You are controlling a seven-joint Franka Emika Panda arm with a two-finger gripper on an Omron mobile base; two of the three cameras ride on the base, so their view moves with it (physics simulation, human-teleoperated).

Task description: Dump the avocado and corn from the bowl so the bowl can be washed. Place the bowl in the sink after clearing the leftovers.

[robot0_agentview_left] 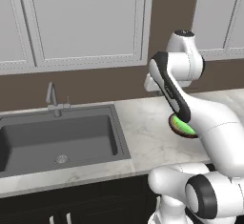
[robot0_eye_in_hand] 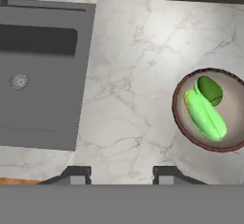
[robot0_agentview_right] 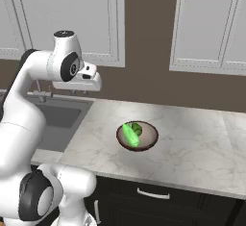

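The claw (robot0_eye_in_hand: 121, 174) hangs above the marble desk (robot0_eye_in_hand: 128, 99), jaws parted and empty, pointing down. The bowl (robot0_agentview_right: 137, 136) sits upright beyond, its corn (robot0_agentview_right: 129, 135) lying diagonally beside the avocado (robot0_agentview_right: 137, 129). The sink (robot0_agentview_left: 57, 139) lies leftward.

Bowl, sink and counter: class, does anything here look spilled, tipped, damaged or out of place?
Nothing stands out. The bowl sits upright on the marble counter, right of the sink, with the corn and avocado inside it. No food lies on the counter, and the gripper hangs above bare marble, jaws apart, holding nothing.
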